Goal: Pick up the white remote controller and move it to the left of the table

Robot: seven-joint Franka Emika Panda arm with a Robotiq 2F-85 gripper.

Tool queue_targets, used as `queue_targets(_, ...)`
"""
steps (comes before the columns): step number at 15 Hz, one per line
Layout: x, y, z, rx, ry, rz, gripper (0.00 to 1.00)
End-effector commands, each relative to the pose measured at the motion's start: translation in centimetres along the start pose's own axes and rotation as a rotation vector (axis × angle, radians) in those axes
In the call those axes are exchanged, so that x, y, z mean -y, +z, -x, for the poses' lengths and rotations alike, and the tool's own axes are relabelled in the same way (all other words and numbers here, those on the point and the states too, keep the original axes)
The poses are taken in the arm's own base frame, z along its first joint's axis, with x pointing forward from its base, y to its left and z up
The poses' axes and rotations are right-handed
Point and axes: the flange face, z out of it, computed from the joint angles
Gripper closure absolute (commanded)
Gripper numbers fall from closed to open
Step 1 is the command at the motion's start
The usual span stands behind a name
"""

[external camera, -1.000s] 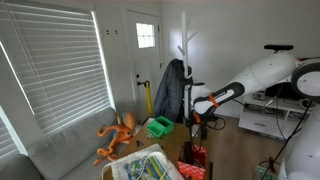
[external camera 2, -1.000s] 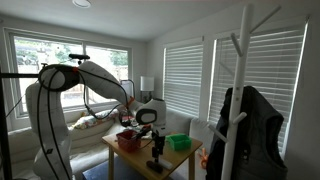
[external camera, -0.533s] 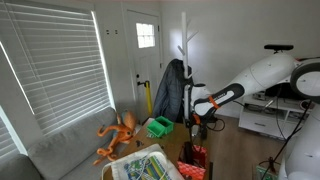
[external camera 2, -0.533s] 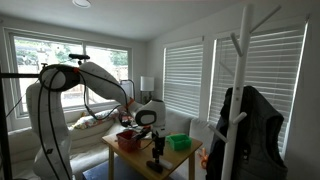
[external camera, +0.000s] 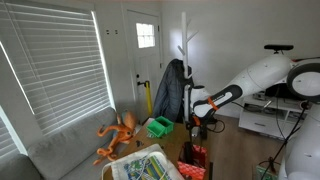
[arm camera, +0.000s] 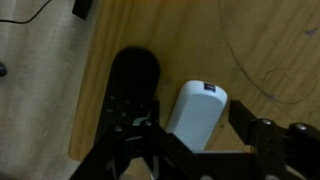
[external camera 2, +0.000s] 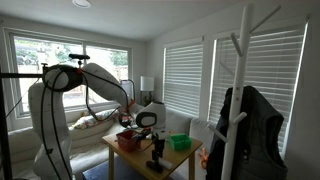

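Note:
The white remote controller (arm camera: 197,115) lies on the brown wooden table (arm camera: 250,50), near the table edge that runs down the left of the wrist view. My gripper (arm camera: 195,122) is open and straddles the remote. One black finger (arm camera: 135,95) is close against the remote's left side. The other finger (arm camera: 256,125) stands a little apart on its right. In both exterior views the gripper (external camera: 203,119) (external camera 2: 153,134) hangs low over the table (external camera 2: 132,152); the remote is too small to make out there.
A green basket (external camera: 159,127) (external camera 2: 179,143), an orange octopus toy (external camera: 118,134), a red object (external camera: 195,158) and a black object (external camera 2: 157,160) sit around the table. A grey sofa (external camera: 65,152) and a coat rack (external camera: 185,60) stand nearby. Wooden floor (arm camera: 40,90) lies past the table edge.

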Motion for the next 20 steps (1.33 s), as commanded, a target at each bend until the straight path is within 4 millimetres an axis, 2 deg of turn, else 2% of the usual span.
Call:
queue_targets(1,-0.2,0.5,0.1,-0.010,0.015,0.003,0.54)
queue_targets(4,-0.5,-0.9,-0.3,-0.035,0.019,-0.012,0.76)
queue_targets(5,-0.6,-1.7,-0.2,-0.045,0.015,-0.022,0.79)
queue_targets(7,-0.3,-3.9,-0.1,-0.086,-0.015,-0.058,0.79)
queue_targets(10,0.8,-8.6,0.8,-0.163,-0.143,-0.139,0.79)
queue_targets(14,3.2,-15.1,3.9,-0.224,-0.368,-0.197,0.79)
queue_targets(15,2.8,-12.5,2.5,-0.206,-0.284,-0.171,0.79)
queue_targets(16,3.1,-13.6,3.0,-0.218,-0.300,-0.182,0.54)
queue_targets(20,2.8,-12.5,2.6,-0.203,-0.289,-0.166,0.54)
